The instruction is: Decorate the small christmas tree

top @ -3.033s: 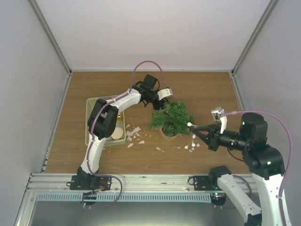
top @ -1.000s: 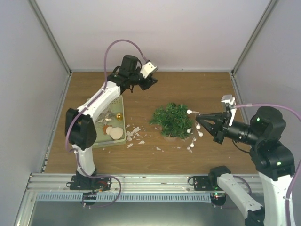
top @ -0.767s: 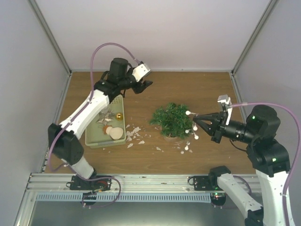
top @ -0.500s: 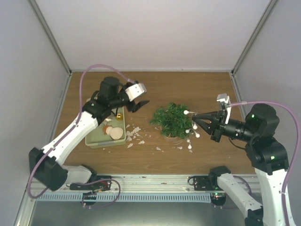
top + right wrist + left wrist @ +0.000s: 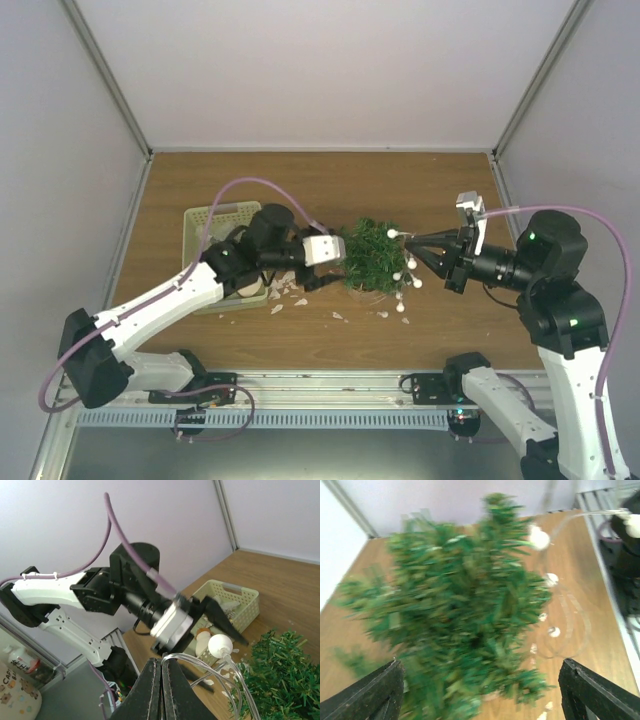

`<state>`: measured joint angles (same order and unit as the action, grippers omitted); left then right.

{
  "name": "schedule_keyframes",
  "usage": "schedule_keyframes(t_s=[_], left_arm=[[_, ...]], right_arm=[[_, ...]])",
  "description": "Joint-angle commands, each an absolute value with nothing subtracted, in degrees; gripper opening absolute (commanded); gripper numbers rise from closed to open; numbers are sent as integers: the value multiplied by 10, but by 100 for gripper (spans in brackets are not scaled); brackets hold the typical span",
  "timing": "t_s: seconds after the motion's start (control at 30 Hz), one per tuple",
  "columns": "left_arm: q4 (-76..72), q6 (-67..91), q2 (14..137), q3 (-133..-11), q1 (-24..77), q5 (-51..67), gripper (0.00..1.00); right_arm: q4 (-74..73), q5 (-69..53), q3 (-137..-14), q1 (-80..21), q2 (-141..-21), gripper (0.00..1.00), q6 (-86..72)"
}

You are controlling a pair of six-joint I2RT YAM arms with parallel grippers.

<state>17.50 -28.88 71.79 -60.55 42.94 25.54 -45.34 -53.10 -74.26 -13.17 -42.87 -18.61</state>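
Faintly, "CAP…" on patterned item (image 5: 16, 696); right end effector (image 5: 161, 661) grips wire (image 5: 239, 689).

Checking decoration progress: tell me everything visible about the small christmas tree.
The small christmas tree is a bushy miniature with dark green plastic-looking needles, apparently upright on the wooden table. A clear string of white beads hangs along its right side, its end pinched in the shut right pincer. The open left pincer faces it from the left; contact unclear.

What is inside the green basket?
A round tan ornament peeks out at the near end of the basket. The left arm covers most of the rest, but an orange-brown ornament and some silvery items also show.
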Motion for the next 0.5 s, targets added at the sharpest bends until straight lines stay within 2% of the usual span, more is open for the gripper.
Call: schedule_keyframes(t_s=[0.0, 0.13, 0.47], left_arm=[[162, -309, 715, -582, 482, 226, 85], [163, -329, 726, -557, 538, 205, 91], [128, -313, 789, -554, 643, 86, 92]], right_arm=[[-431, -540, -753, -130, -436, 3, -179], [-421, -537, -751, -129, -437, 3, -187], [-413, -534, -749, -130, -439, 3, -188]])
